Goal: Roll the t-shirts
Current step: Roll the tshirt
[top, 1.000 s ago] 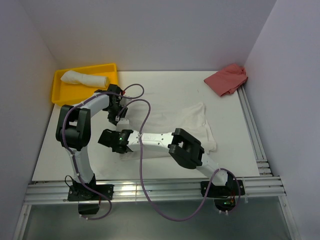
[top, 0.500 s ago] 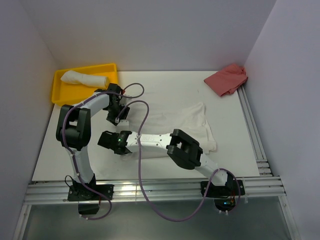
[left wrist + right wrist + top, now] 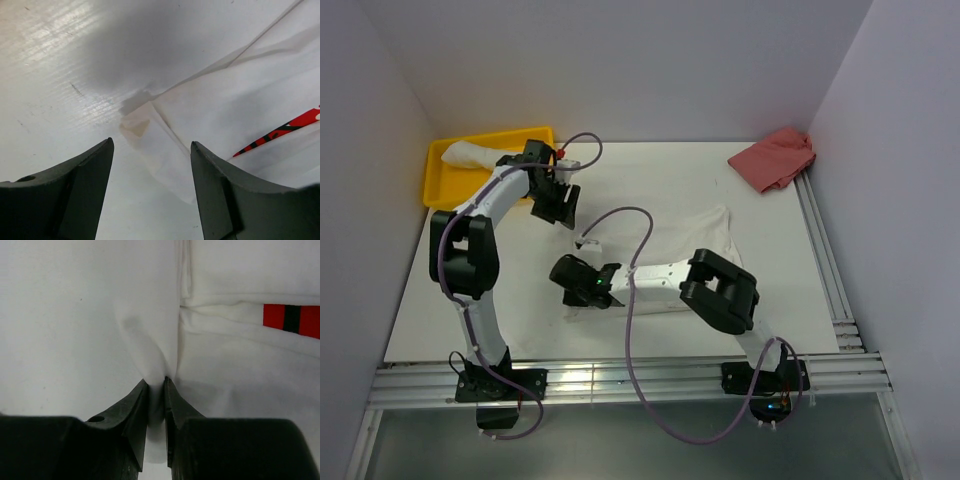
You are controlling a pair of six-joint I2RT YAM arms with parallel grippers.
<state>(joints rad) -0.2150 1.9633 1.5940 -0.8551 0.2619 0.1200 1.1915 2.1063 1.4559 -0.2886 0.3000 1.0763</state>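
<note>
Right gripper (image 3: 156, 382) clamped on fold of white t-shirt (image 3: 695, 245), which lies spread at centre of table (image 3: 650, 170). Left gripper (image 3: 151, 144) open above shirt edge. Fabric light, limp, probably slippery: take doubled hem.

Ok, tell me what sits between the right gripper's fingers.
The right gripper pinches a fold of the white t-shirt, shown in the right wrist view.

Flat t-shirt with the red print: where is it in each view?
Top external: t-shirt near centre, partly under the right arm.
Left wrist: right half of frame, corner in the gap of the open left gripper.
Right wrist: fills most of frame, fold pinched in the right gripper.
Shared landmark: red print, both wrist views.
</note>
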